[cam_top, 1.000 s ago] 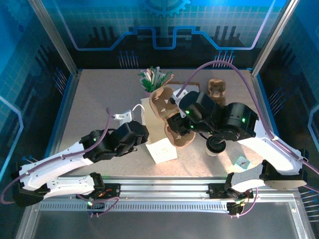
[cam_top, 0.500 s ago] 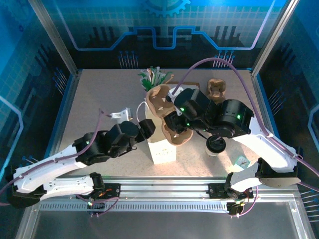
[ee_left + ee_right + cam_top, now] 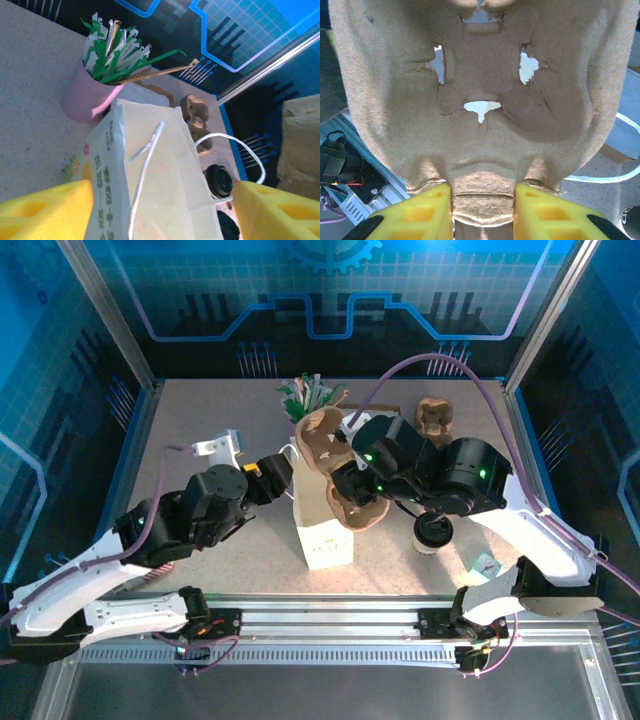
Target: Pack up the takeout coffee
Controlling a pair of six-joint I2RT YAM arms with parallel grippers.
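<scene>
So here we've got the left claw [image 3: 275,468] spread wide at the top of the white paper bag [image 3: 318,520], which stands upright mid-tabletop [image 3: 200,420]. From the left wrist view the two yellow fingers [image 3: 45,210] sit either side of the bag's upper edge, nothing clamped between them. We can't tell if either finger actually touches the paper. The bag has green and yellow print down one side and thin white cord handles [image 3: 240,150].

The right claw [image 3: 482,202] is pinched narrow on the brown cup carrier [image 3: 485,100], gripping a tab at its lower edge between both pads. From above, that carrier [image 3: 322,435] hangs tilted right against the bag's right side, overlapping its top.

The coffee cup [image 3: 432,532] is on the tabletop to the right of the bag, tucked under the right arm, standing upright with its black lid [image 3: 218,180] on. Neither claw is touching it, and it's outside the bag.

Behind the bag there's a pink cup [image 3: 87,97] stuffed with green-and-white sachets [image 3: 115,50], just beside the bag's far edge. A second brown carrier piece [image 3: 435,418] lies further back on the right, well apart from the coffee. One loose sachet [image 3: 487,565] lies near the right front corner.
</scene>
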